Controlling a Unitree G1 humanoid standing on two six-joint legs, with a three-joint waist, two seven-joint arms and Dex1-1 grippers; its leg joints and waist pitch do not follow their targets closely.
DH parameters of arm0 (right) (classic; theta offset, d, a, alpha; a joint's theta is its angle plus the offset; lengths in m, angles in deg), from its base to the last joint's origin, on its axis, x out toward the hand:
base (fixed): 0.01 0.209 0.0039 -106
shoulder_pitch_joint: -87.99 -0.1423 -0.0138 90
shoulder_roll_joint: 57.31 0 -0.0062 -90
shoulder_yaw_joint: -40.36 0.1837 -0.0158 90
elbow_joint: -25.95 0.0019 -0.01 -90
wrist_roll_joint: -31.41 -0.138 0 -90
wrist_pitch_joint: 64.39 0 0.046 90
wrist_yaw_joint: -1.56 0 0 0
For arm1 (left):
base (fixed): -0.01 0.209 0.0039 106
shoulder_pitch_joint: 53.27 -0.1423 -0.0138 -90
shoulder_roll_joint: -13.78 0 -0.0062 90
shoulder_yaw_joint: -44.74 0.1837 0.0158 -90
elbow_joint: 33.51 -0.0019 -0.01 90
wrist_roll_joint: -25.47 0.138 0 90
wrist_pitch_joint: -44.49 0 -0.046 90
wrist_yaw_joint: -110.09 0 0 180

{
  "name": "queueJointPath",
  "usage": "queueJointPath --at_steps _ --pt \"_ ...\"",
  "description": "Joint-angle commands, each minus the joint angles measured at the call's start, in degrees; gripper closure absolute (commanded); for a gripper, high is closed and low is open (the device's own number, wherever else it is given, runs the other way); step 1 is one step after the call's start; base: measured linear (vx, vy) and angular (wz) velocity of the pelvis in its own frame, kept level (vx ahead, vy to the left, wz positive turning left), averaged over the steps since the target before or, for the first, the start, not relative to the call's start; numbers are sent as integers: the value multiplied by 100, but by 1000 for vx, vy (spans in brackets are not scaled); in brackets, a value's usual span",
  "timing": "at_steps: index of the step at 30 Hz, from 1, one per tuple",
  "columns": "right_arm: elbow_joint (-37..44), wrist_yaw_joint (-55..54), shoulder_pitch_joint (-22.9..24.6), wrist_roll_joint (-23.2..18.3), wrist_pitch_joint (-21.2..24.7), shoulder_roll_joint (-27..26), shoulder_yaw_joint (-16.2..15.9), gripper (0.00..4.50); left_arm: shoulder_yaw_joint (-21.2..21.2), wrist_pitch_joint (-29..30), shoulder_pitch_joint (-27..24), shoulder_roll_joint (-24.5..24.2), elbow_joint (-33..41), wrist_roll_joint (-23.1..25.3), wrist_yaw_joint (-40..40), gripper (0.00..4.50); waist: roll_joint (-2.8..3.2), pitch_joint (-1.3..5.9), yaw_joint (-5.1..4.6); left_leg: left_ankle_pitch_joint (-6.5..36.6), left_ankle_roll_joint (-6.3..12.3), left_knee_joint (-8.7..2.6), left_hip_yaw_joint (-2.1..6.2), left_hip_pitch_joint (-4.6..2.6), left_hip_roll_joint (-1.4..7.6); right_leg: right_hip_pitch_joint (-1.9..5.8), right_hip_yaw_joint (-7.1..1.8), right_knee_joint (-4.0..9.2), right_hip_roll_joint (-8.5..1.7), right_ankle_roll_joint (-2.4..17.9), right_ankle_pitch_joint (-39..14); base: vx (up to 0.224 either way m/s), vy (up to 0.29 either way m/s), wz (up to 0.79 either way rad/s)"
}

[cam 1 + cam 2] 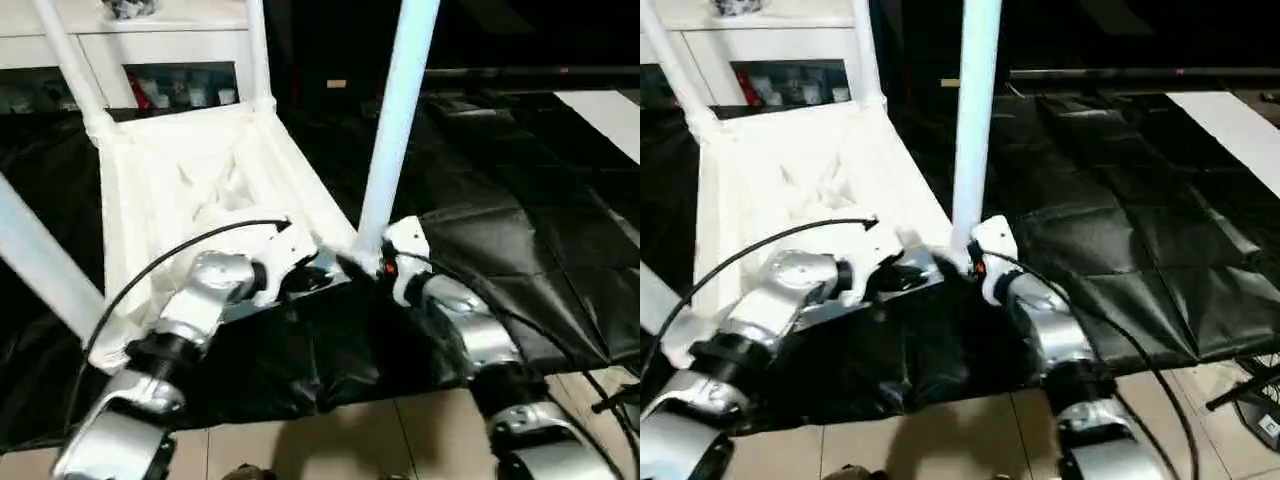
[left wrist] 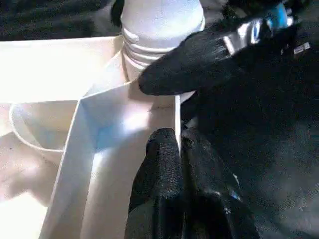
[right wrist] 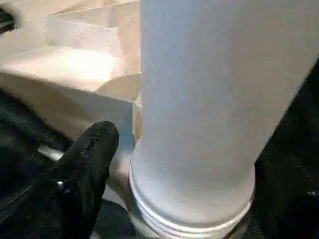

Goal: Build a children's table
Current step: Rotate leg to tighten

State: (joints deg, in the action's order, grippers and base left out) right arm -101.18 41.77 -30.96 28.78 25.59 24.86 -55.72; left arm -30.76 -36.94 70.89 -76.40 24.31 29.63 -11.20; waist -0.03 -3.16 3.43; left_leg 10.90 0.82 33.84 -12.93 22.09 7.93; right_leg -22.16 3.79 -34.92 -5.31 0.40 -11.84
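White leg (image 1: 395, 130) seats in corner socket; left gripper (image 2: 177, 149) pinches tabletop rim (image 2: 175, 112), right gripper (image 1: 385, 262) spread; you twist next.

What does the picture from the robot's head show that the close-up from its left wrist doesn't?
Head view alone: the upside-down table top whole, legs standing in its other corners, the silver forearms, black sheeting and a white cabinet.

Left wrist view alone: the left gripper pinched shut on the thin rim wall, and the thread ridges at the leg's foot.

Both: the nearest leg in its corner, a right gripper finger beside it.
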Motion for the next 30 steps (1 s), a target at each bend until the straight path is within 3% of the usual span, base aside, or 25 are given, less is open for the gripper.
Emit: queueJointPath --at_steps 1,9,21,25,27,29,30 --pt "118 670 79 -27 4 -134 -530 64 210 -269 22 157 262 -231 307 450 11 343 34 1319 123 -447 341 -166 629 191 -346 400 -526 1509 -643 0 0 0" --pt "717 2144 389 -296 110 515 -741 64 147 -444 5 -174 108 -458 1177 450 14 344 186 1344 31 -466 312 -194 662 161 -336 360 -516 1553 -628 0 0 0" --pt "1031 2785 483 -339 301 786 -903 171 175 -428 1 -437 23 -546 1828 450 -8 344 250 1259 5 -460 317 -177 659 167 -339 361 -546 1572 -693 0 0 0" --pt "1076 2756 537 -344 344 758 -907 179 155 -478 -10 -440 9 -504 1676 450 -4 343 271 1307 -9 -465 318 -189 665 152 -337 367 -544 1556 -779 0 0 0" --pt "937 2259 539 -208 153 578 -834 180 74 -442 26 -319 -80 -372 1138 450 -2 338 273 1370 -53 -470 320 -197 664 141 -343 380 -549 1536 -864 0 0 0" --pt "834 1917 510 -244 147 401 -697 181 20 -398 69 -231 -147 -279 772 450 -10 322 244 1537 -158 -488 339 -201 662 128 -356 406 -565 1502 -1074 0 0 0" --pt "659 1486 419 -156 223 269 -605 181 -21 -419 93 -159 -174 -242 576 450 -21 309 230 1722 -250 -488 357 -217 653 114 -366 453 -591 1426 -1454 0 0 0"
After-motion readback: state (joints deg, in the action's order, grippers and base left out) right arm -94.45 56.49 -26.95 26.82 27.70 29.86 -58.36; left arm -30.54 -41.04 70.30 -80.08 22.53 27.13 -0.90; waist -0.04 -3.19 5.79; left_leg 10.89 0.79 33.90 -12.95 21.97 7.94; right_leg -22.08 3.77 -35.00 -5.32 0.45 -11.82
